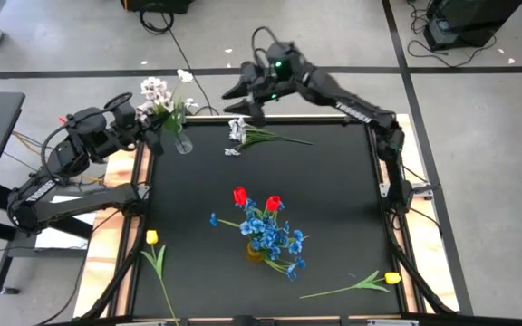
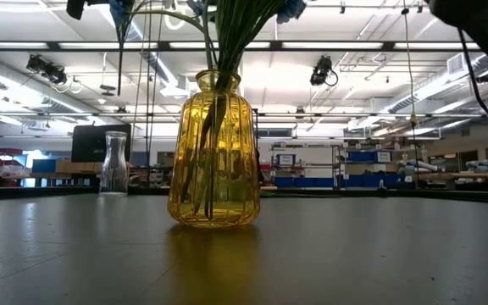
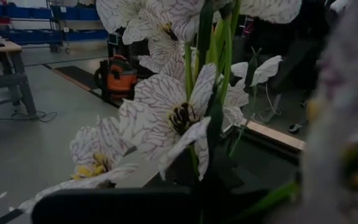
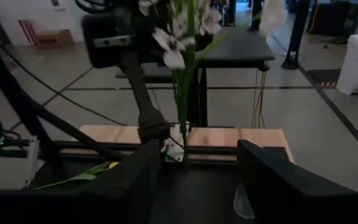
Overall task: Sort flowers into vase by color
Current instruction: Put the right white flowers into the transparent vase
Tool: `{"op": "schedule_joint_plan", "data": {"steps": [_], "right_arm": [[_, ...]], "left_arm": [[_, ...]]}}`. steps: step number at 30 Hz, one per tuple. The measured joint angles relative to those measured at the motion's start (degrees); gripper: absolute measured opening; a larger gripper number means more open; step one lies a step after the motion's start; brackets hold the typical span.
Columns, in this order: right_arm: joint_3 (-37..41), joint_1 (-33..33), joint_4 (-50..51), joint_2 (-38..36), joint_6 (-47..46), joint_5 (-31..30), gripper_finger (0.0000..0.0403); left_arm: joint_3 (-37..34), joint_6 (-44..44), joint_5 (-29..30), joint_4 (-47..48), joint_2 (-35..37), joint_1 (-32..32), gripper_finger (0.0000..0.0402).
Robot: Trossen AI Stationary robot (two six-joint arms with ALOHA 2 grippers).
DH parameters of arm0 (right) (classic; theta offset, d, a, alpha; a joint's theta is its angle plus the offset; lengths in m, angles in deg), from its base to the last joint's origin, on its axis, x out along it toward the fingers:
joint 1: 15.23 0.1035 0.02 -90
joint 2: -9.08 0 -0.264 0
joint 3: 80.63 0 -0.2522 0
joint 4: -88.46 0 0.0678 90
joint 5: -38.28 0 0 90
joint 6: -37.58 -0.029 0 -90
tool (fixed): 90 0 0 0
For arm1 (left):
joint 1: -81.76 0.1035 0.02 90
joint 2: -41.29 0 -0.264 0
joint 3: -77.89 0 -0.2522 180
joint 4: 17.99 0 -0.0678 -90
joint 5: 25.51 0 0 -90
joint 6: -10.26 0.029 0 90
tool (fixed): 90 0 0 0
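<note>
1. yellow vase [image 2: 214,152] stands closest to the low camera, mid-table, already filled with blue sprays [image 1: 275,237] and two red tulips [image 1: 256,199].
2. left gripper [image 1: 149,118] sits at the table's far left corner, at the white spray [image 1: 159,93] standing in the clear vase [image 1: 182,140]; its wrist view is filled with white petals. its fingers are shut; whether they hold the stem, i cannot tell.
3. on the table's near left edge lies a yellow tulip [image 1: 152,238], not yet sorted.
4. step in hand, as i judge it: seating white stems in the clear vase. next comes the loose white spray [image 1: 237,132] lying just right of that vase on the mat.
5. right gripper [image 1: 239,101] hovers near the far edge beside that loose spray, fingers spread apart and empty in its own wrist view. it likely needs to drop down and close on the green stem [image 1: 279,138].
6. another yellow tulip [image 1: 391,278] lies near the near right corner, well apart from both grippers.
</note>
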State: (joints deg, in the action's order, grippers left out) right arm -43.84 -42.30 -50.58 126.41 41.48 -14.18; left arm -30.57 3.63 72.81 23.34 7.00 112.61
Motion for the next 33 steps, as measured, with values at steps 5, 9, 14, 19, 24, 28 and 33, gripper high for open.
{"op": "schedule_joint_plan", "data": {"steps": [5, 9, 14, 19, 24, 28, 33], "right_arm": [[2.1, -1.3, 1.8, -5.3, 0.8, 1.1, 0.0220], [5.1, -1.8, 1.5, -9.0, 0.8, 1.0, 0.0220], [8.5, -1.9, -0.1, -11.3, -0.1, -0.5, 0.0220], [8.9, -1.9, -2.8, -11.6, -1.8, -0.6, 0.0220], [8.9, -1.9, -4.4, -11.6, -1.8, -0.6, 0.0220], [8.9, -1.9, -5.0, -11.6, -1.8, -0.6, 0.0220], [8.9, -1.8, -4.9, -11.6, -1.8, -0.6, 0.0220]], "left_arm": [[0.0, 1.1, 0.0, -0.6, -0.2, 0.0, 0.0009], [0.0, 1.7, 0.0, -2.3, -0.1, 0.0, 0.0009], [0.0, 2.6, 0.0, -4.1, -0.2, 0.0, 0.0009], [0.0, 3.5, 0.0, -4.6, -0.2, 0.0, 0.0009], [0.0, 4.6, 0.1, -4.6, -0.2, 0.0, 0.0009], [0.0, 4.7, 1.7, -4.6, -0.2, 0.0, 0.0009], [0.0, 4.5, 2.6, -4.6, -0.2, 0.0, 0.0009]]}}
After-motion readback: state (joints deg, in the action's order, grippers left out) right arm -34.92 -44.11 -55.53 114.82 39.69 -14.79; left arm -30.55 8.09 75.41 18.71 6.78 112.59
